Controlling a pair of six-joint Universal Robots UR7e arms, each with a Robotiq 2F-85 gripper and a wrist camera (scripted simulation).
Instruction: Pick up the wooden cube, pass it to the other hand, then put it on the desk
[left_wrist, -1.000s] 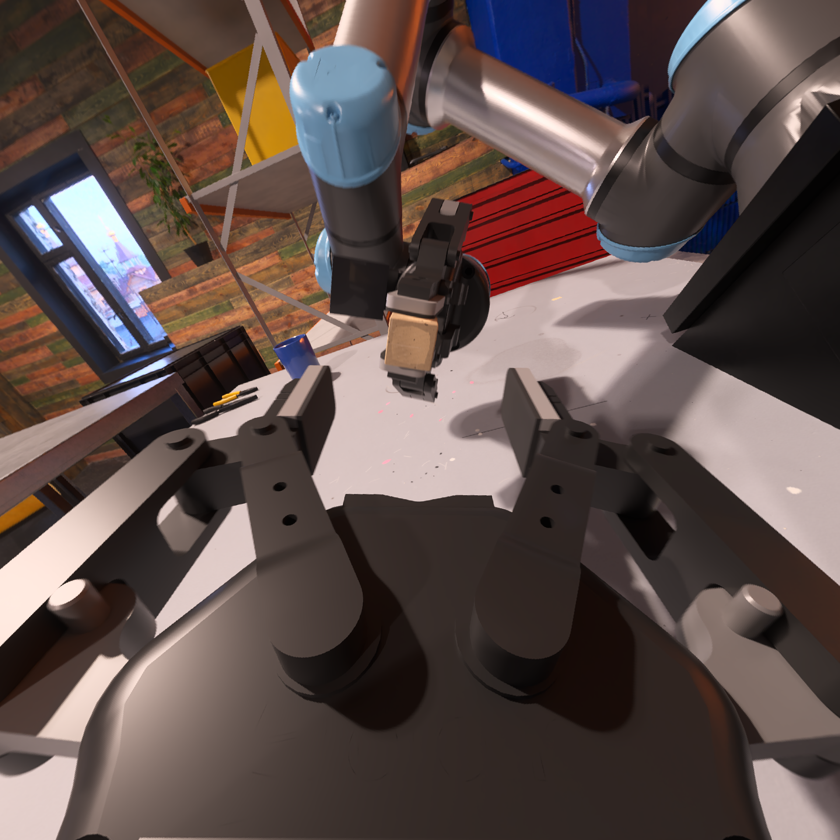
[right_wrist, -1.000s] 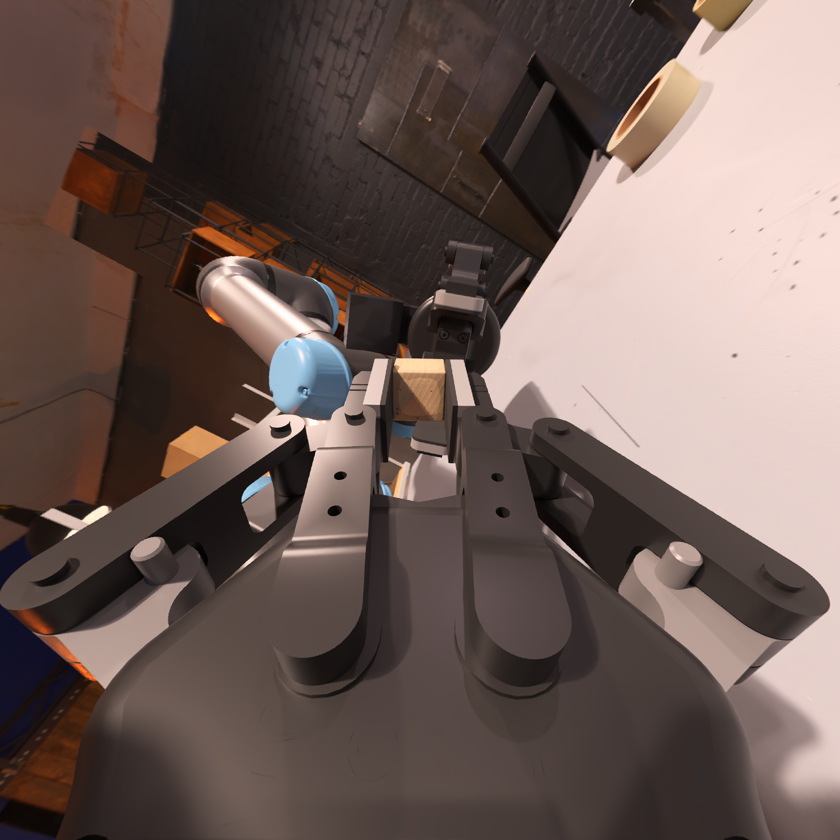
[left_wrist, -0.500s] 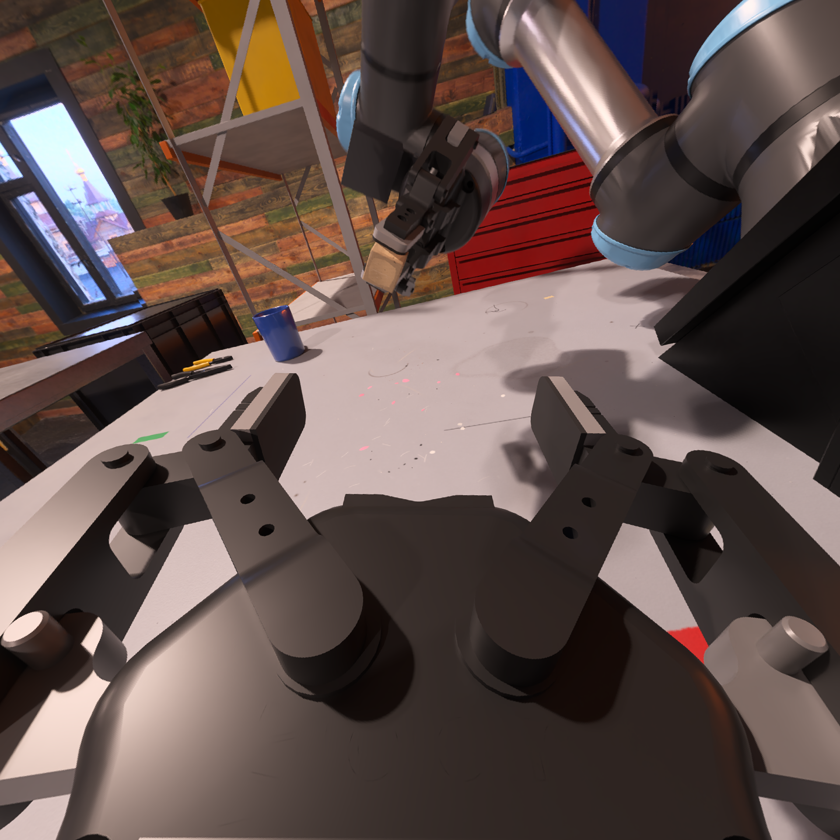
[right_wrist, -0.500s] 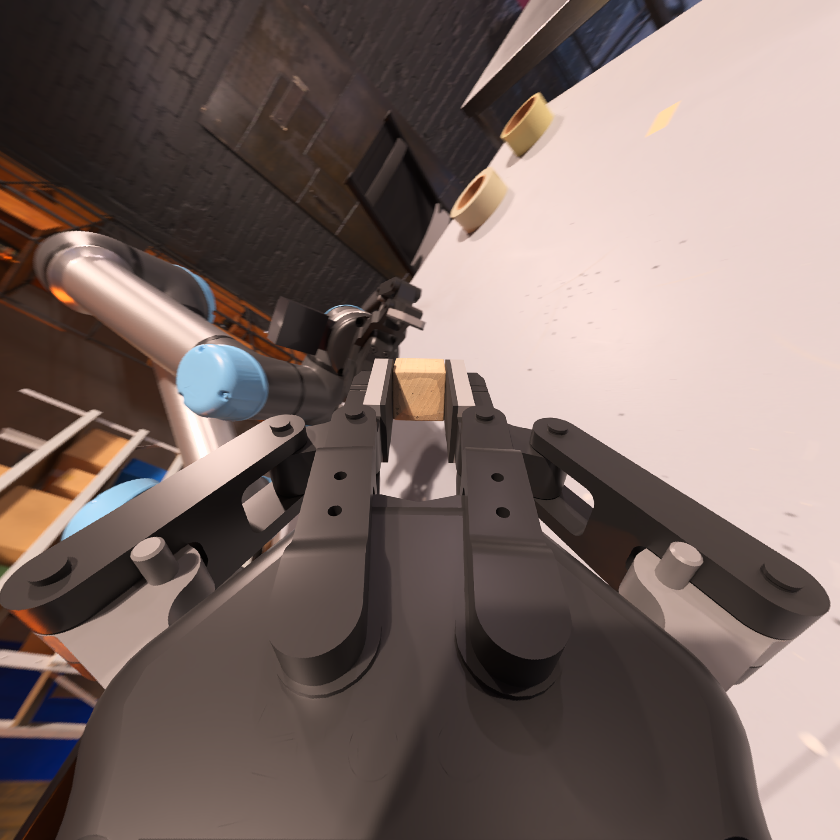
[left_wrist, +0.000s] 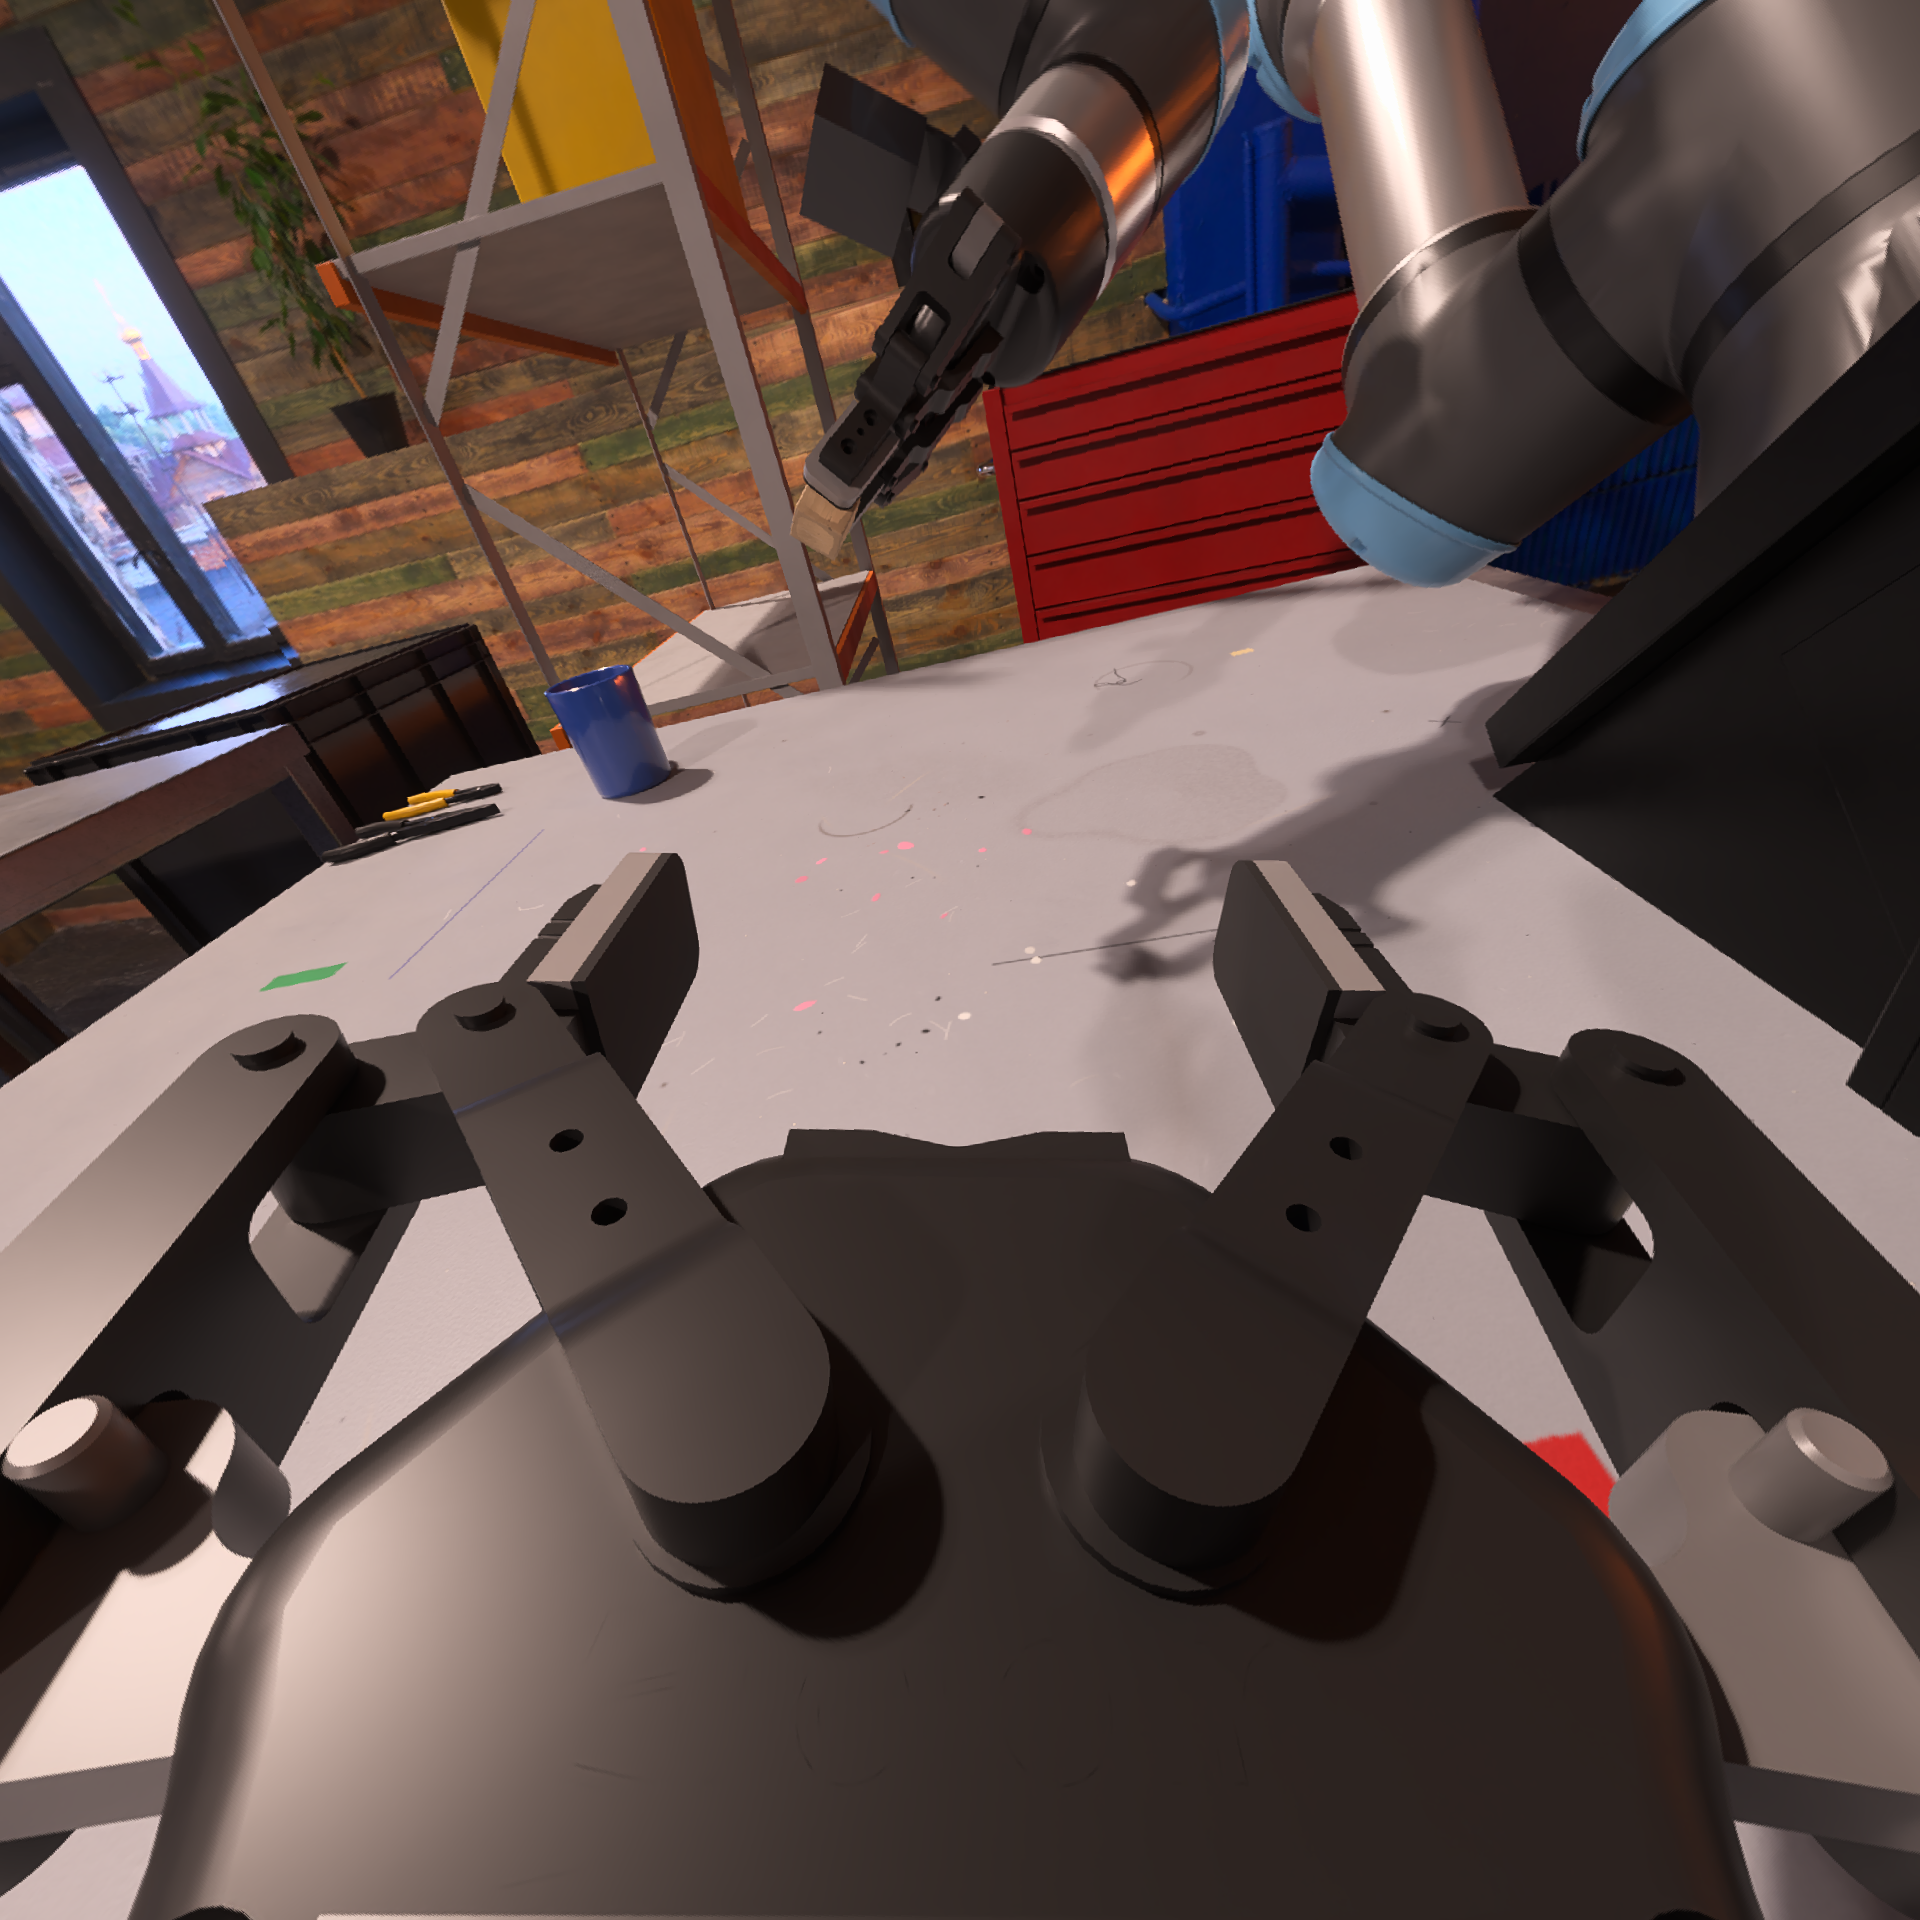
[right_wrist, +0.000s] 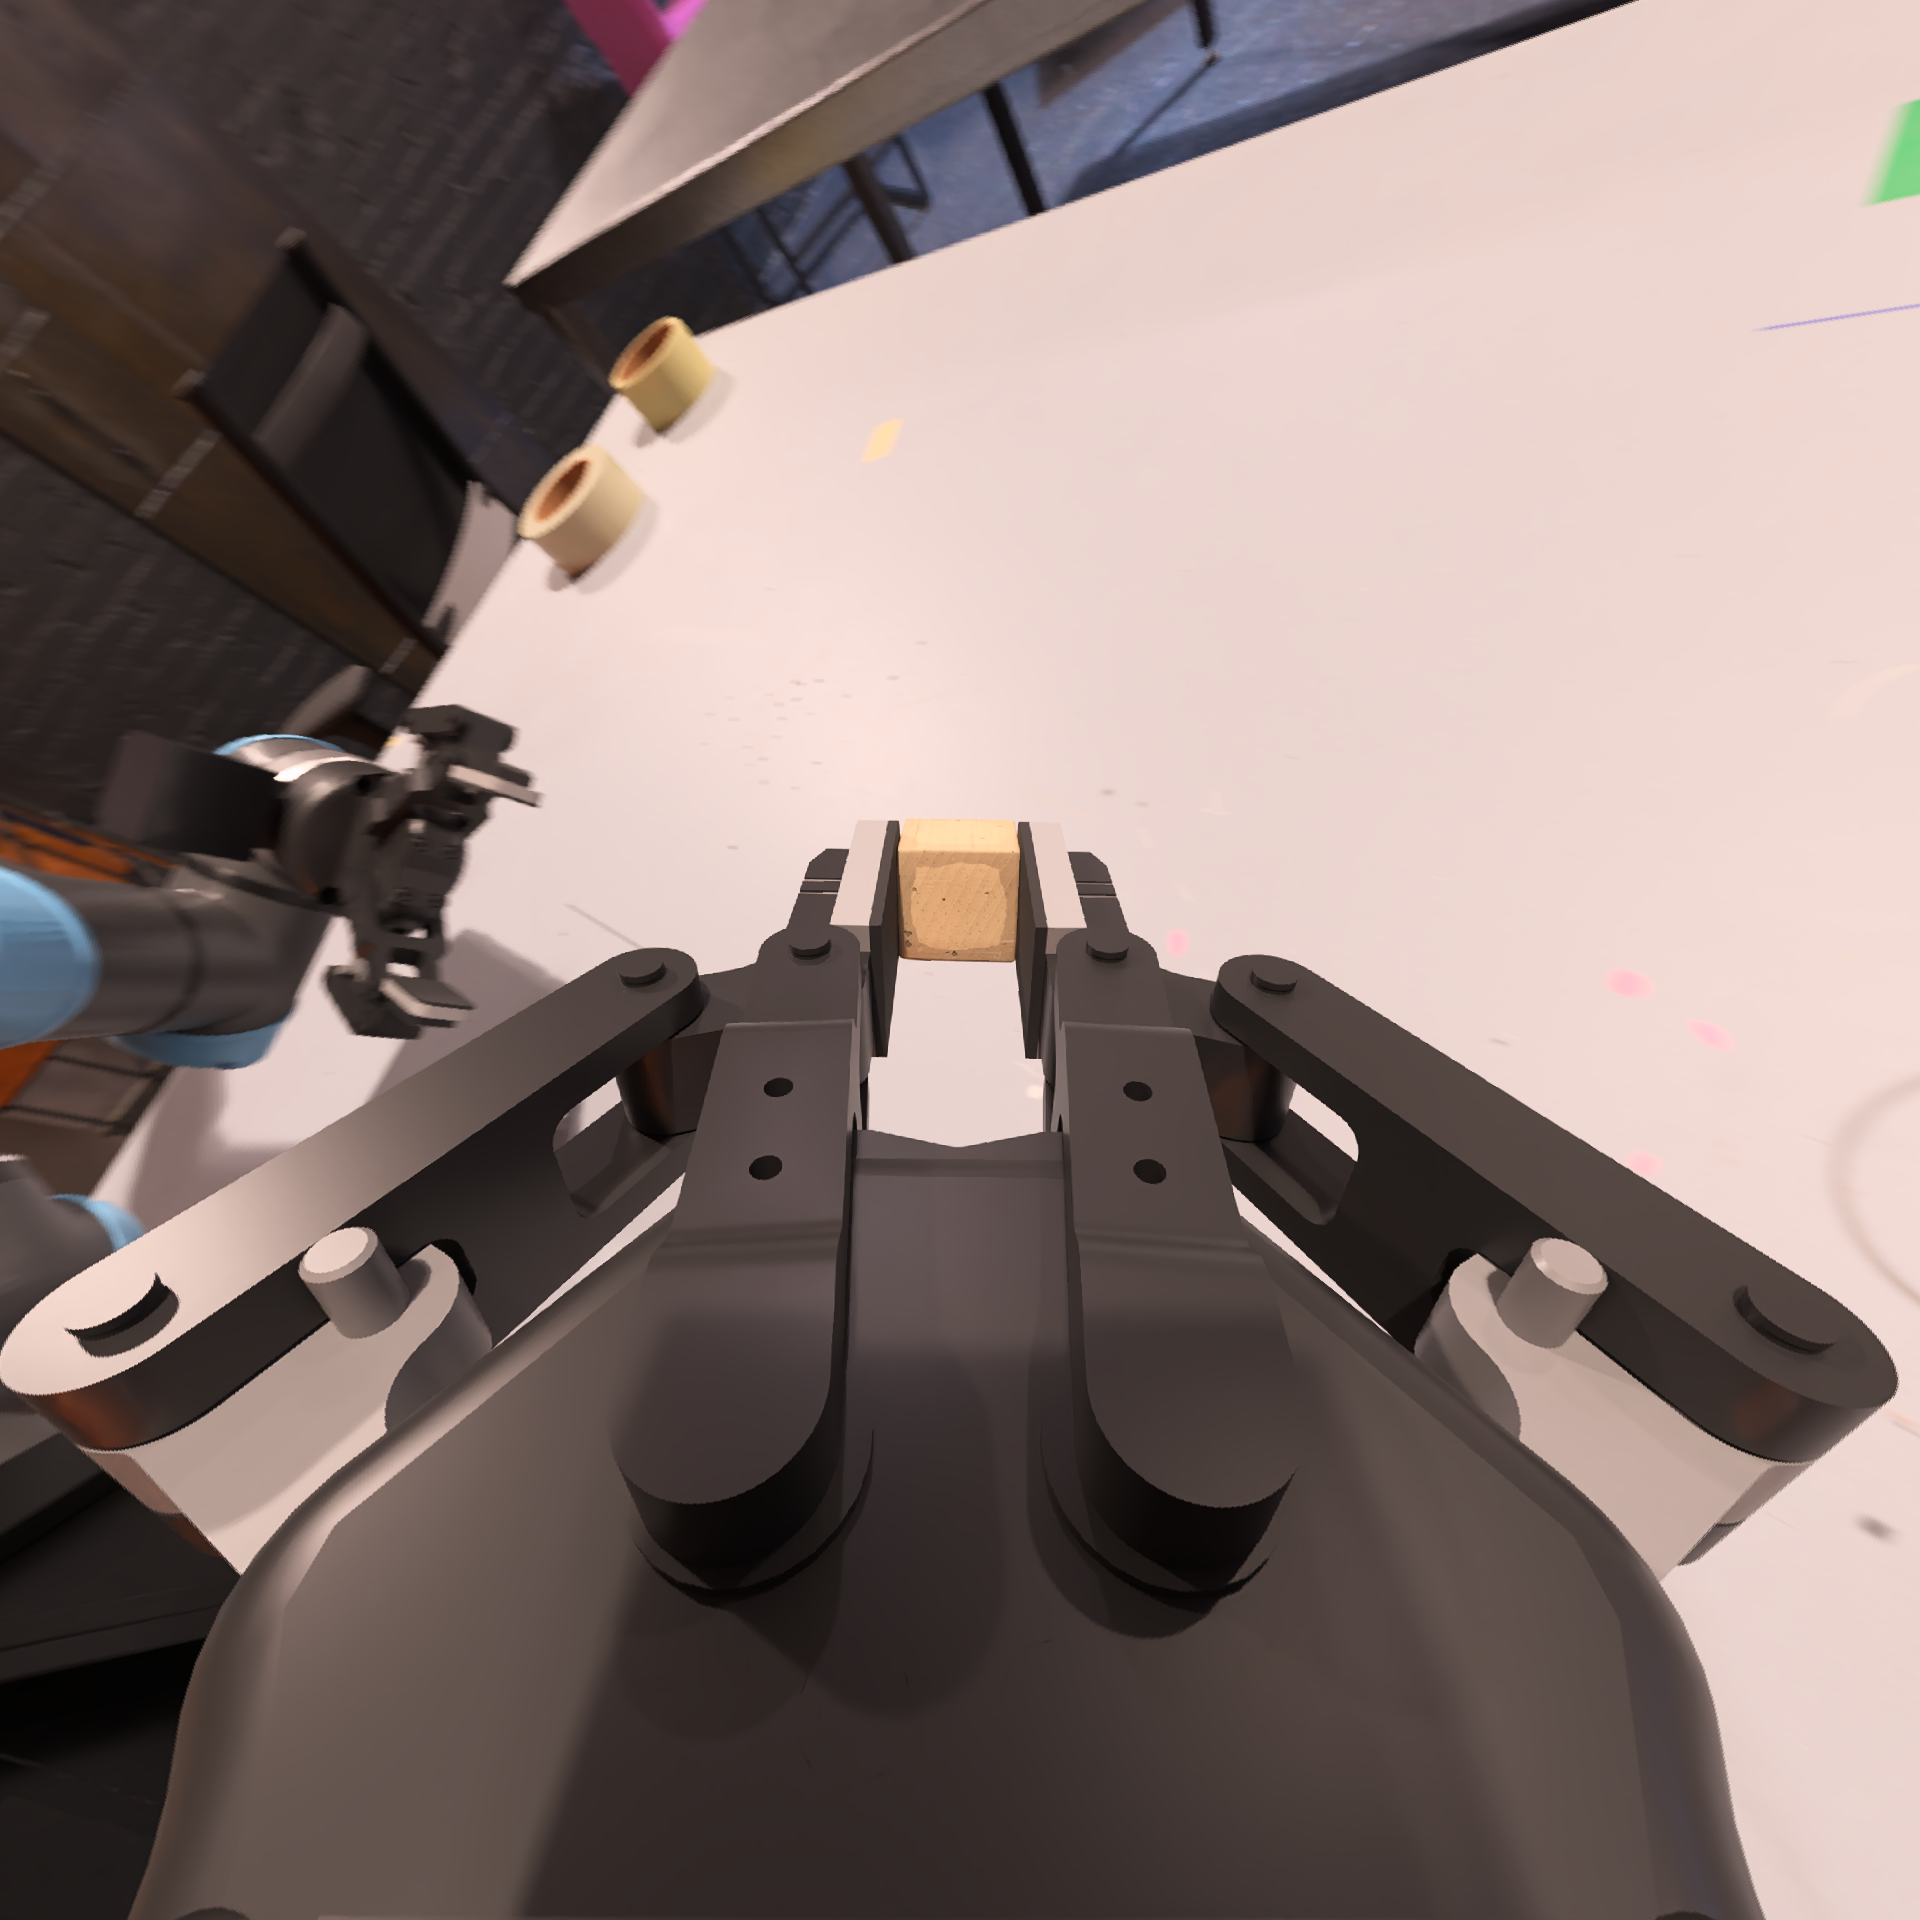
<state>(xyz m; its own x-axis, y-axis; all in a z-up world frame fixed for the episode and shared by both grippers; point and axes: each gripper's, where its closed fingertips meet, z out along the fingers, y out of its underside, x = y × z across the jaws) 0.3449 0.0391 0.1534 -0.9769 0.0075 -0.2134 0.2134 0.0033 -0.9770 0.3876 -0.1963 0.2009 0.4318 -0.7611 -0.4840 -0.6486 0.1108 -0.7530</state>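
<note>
Right gripper (right_wrist: 954, 894): clamped on the wooden cube (right_wrist: 954, 902), one pad flat against each opposite face, the block seated at the very fingertips with its end-grain face toward the wrist camera. Held in the air above the desk (right_wrist: 1351, 582); no contact with the surface is visible. The left wrist view shows the same gripper (left_wrist: 831, 509) high over the far edge of the worktop, fingers angled downward, the cube (left_wrist: 821, 525) protruding below them.

Wooden cube: no long axis, equal faces; any flat face will serve as a base. It lies directly between the fingers, with open desk straight ahead and below along the finger line.

Left gripper (left_wrist: 951, 935): fingers spread wide, nothing between them, low over the near middle of the worktop. In the right wrist view it (right_wrist: 416, 883) sits well apart, toward the left edge.

Judgement: the pass looks complete, so the placing falls to the right arm, the only one holding the block. The coming move turns on descending until the cube's lower face meets the desk squarely.

Surroundings: blue cup (left_wrist: 608, 732) and pens (left_wrist: 426, 816) near the far left corner; two tape rolls (right_wrist: 582, 509) along one edge; black box (left_wrist: 1766, 831) at the right edge.
</note>
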